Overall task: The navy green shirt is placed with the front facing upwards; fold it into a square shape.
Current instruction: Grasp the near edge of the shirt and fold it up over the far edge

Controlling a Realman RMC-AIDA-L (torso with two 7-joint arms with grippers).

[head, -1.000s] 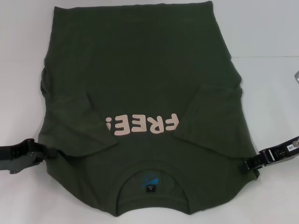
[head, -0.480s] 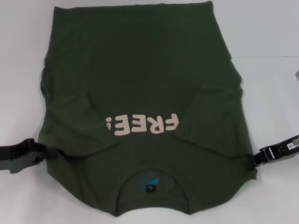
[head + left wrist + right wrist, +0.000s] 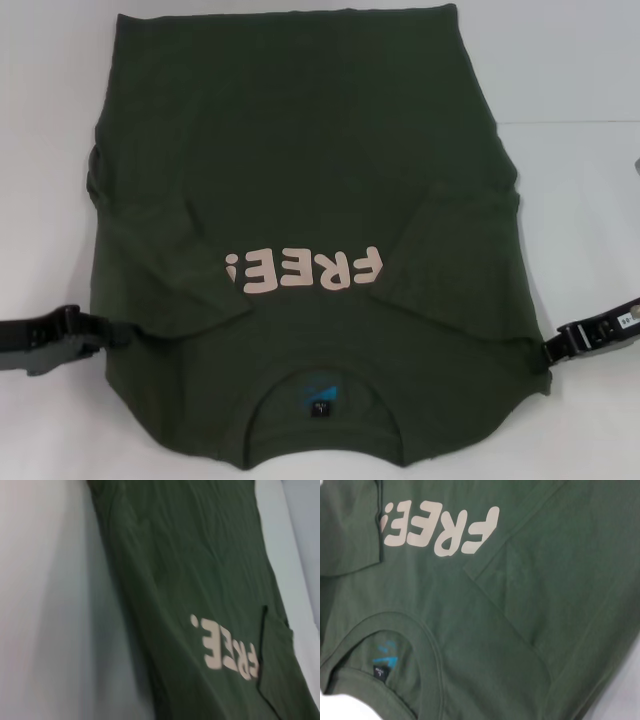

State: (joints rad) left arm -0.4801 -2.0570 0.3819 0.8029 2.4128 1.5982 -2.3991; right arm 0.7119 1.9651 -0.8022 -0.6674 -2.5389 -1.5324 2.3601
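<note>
You see the dark olive-green cotton T-shirt [image 3: 310,190] with its pale pink "FREE!" print [image 3: 303,268] lying face up on the white table [image 3: 580,90], sleeves folded inward, with the left gripper [image 3: 105,333] and right gripper [image 3: 555,345] at its shoulder edges, the left one's jaws nearly closed, the right one's jaw opening impossible to tell.
</note>
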